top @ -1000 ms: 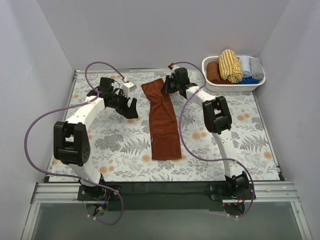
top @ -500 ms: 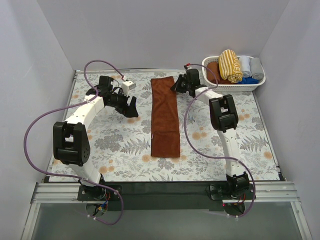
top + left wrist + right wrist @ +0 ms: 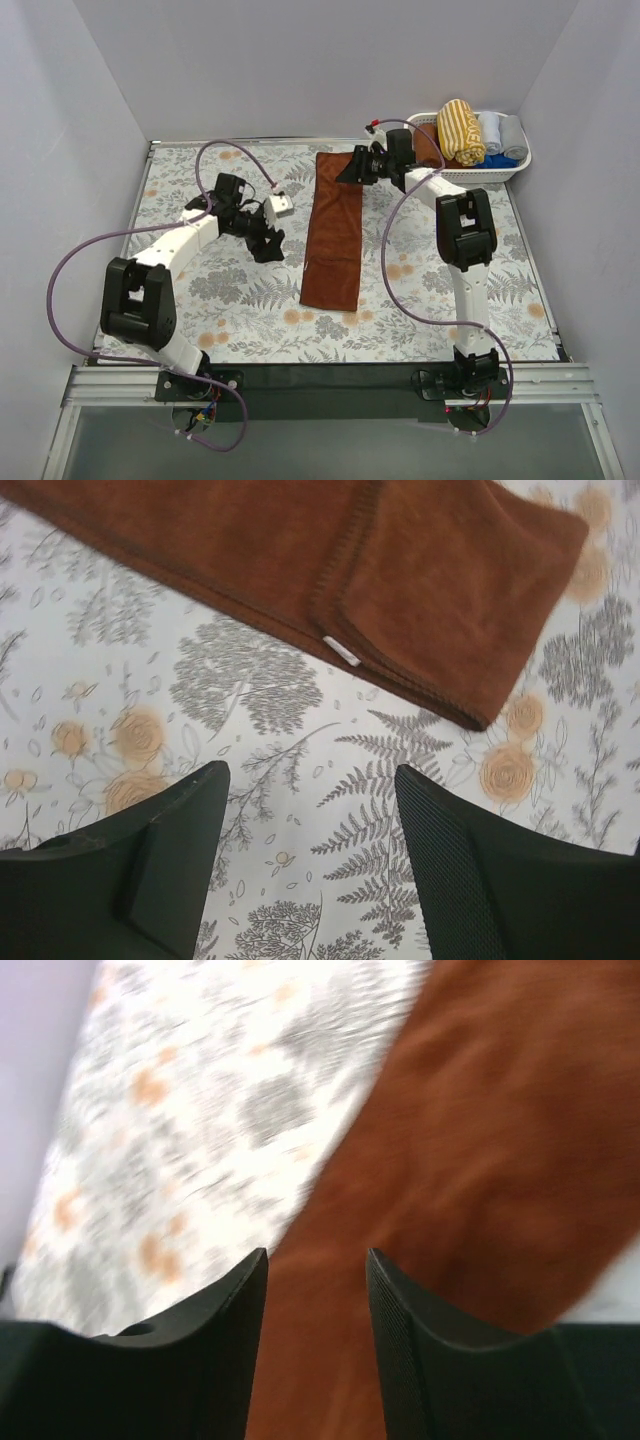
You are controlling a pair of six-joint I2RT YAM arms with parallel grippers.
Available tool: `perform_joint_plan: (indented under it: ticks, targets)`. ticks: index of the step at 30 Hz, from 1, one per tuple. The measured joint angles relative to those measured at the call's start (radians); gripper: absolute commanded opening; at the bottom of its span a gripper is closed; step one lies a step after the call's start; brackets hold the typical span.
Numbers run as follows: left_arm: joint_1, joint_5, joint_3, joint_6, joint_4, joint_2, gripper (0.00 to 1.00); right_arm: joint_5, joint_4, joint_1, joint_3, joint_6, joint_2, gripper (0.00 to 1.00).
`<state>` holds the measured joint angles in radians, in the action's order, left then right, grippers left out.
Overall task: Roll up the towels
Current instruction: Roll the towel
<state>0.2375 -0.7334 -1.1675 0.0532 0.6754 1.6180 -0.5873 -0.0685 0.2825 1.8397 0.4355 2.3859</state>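
The rust-brown towel (image 3: pixel 334 235) lies flat and straight down the middle of the table, folded into a long strip. My right gripper (image 3: pixel 352 170) is open just over its far end; in the right wrist view brown cloth (image 3: pixel 480 1140) shows between and below the spread fingers (image 3: pixel 317 1290). Left of the towel's near half, my left gripper (image 3: pixel 268 245) hangs open above the floral tablecloth. The left wrist view has the towel's near end (image 3: pixel 350 580) ahead of the gripper (image 3: pixel 310 810), which holds nothing. The yellow striped towel (image 3: pixel 460 130) sits rolled in the basket.
A white basket (image 3: pixel 432 171) at the back right corner holds the striped roll, a brown roll (image 3: pixel 430 145) and small blue and grey rolls (image 3: pixel 500 135). White walls close in the table on three sides. A purple cable loops over each arm.
The right gripper dragged the towel's far end back and right, straightening the strip, then opened. The left gripper moved nearer and right, towards the towel.
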Motion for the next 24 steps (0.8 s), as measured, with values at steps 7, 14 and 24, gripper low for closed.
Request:
perform_joint_plan:
  ticks: [7, 14, 24]
  targets:
    - [0.218, 0.068, 0.259, 0.328, -0.069, -0.241, 0.46, -0.254, 0.07, 0.04, -0.336, -0.109, -0.369, 0.25]
    - [0.521, 0.214, 0.422, 0.43, -0.241, -0.281, 0.38, -0.339, 0.187, 0.122, -0.629, -0.203, -0.457, 0.2]
    - [0.704, 0.426, 0.54, 0.425, -0.473, -0.202, 0.38, -0.308, 0.259, 0.18, -0.71, -0.301, -0.397, 0.18]
